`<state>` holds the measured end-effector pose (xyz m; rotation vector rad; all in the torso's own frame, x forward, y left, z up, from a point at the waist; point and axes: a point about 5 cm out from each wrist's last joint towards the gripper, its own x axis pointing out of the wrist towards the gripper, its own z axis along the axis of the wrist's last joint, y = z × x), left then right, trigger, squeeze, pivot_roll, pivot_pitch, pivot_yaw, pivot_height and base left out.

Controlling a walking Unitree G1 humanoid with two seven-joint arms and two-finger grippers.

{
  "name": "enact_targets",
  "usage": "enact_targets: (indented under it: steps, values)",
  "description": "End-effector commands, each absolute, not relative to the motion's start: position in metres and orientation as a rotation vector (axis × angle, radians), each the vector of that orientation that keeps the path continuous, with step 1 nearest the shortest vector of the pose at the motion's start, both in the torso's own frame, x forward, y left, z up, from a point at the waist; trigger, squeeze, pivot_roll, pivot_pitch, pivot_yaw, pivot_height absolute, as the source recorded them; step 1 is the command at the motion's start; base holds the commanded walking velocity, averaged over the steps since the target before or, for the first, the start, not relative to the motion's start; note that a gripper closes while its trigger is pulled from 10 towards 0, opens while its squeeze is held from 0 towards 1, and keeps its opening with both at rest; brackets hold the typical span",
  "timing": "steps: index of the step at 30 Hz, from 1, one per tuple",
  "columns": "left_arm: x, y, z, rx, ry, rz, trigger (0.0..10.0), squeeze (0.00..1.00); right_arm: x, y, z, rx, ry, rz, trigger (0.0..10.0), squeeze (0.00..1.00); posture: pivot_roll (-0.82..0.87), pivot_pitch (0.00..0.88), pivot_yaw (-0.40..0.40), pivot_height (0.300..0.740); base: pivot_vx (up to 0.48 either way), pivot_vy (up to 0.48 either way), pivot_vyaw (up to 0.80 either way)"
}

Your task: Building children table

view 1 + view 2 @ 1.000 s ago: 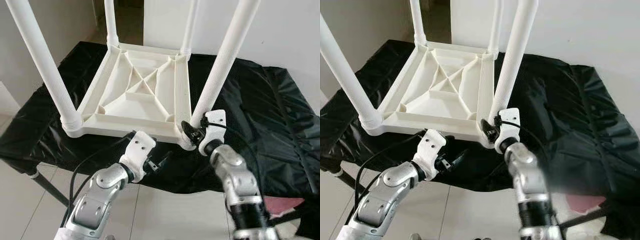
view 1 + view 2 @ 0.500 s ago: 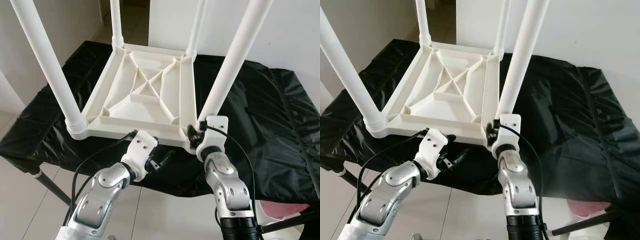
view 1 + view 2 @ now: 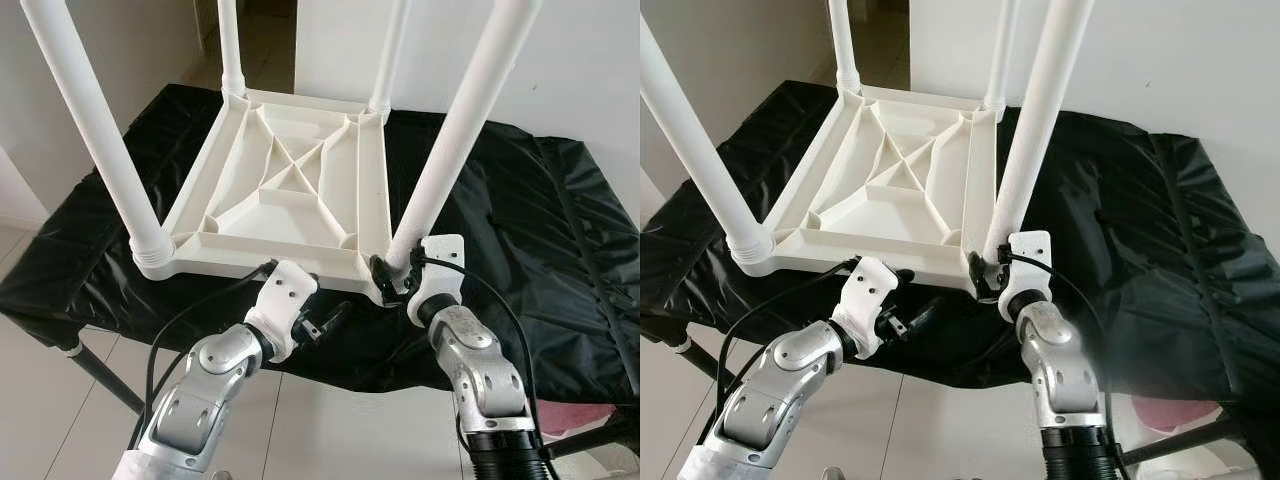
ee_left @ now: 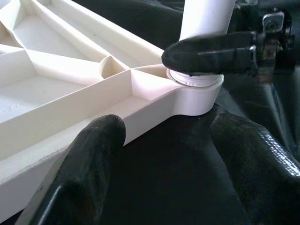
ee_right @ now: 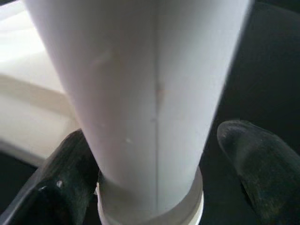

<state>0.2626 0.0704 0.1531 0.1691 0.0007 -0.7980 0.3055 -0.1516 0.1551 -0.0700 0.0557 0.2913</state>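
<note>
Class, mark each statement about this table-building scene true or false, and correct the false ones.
1. The white table lies upside down with its legs pointing up. True.
2. It rests on a red cloth. False: the cloth is black.
3. The right gripper is at the base of the near right leg. True.
4. The left gripper is shut on a far leg. False: it is open, near the table's front edge.
5. Two legs are missing. False: four legs stand in the corners.
</note>
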Motion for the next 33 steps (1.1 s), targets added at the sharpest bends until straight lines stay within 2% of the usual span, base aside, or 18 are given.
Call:
enact_targets:
  steps: [1,14,22,23,24,25,27,28,33]
  values:
    - [0.263,0.070,0.150,0.169,0.005,-0.781,10.0,0.00,0.307,-0.152,0.153,-0.077,0.053,0.364,10.0,0.00,0.02,0.061,-0.045,0.740,0.000,0.000,0.00]
    - [0.267,0.073,0.150,0.175,0.009,-0.775,10.0,0.00,0.323,-0.148,0.154,-0.229,-0.008,0.638,10.0,0.00,0.03,0.065,-0.034,0.740,0.000,0.000,0.00]
    - [0.267,0.076,0.143,0.162,0.025,-0.754,10.0,0.00,0.334,-0.148,0.149,-0.230,-0.014,0.678,10.0,0.00,0.04,0.067,-0.045,0.740,0.000,0.000,0.00]
    - [0.267,0.077,0.141,0.160,0.029,-0.747,10.0,0.00,0.334,-0.148,0.147,-0.230,-0.012,0.682,7.1,0.00,0.04,0.067,-0.045,0.740,0.000,0.000,0.00]
    - [0.267,0.078,0.139,0.158,0.032,-0.739,10.0,0.00,0.335,-0.148,0.144,-0.233,-0.011,0.685,7.1,0.00,0.04,0.068,-0.047,0.740,0.000,0.000,0.00]
    - [0.267,0.079,0.136,0.152,0.039,-0.729,10.0,0.00,0.335,-0.149,0.141,-0.234,-0.009,0.684,4.2,0.00,0.04,0.068,-0.047,0.740,0.000,0.000,0.00]
    - [0.267,0.080,0.135,0.148,0.043,-0.722,10.0,0.00,0.335,-0.150,0.139,-0.234,-0.007,0.682,4.2,0.00,0.04,0.068,-0.047,0.740,0.000,0.000,0.00]
    - [0.267,0.081,0.133,0.145,0.044,-0.712,10.0,0.00,0.336,-0.151,0.135,-0.242,0.001,0.672,0.2,0.00,0.04,0.070,-0.047,0.740,0.000,0.000,0.00]
    - [0.267,0.081,0.131,0.141,0.043,-0.701,10.0,0.00,0.336,-0.151,0.129,-0.230,0.002,0.675,0.0,0.00,0.05,0.070,-0.047,0.740,0.000,0.000,0.00]
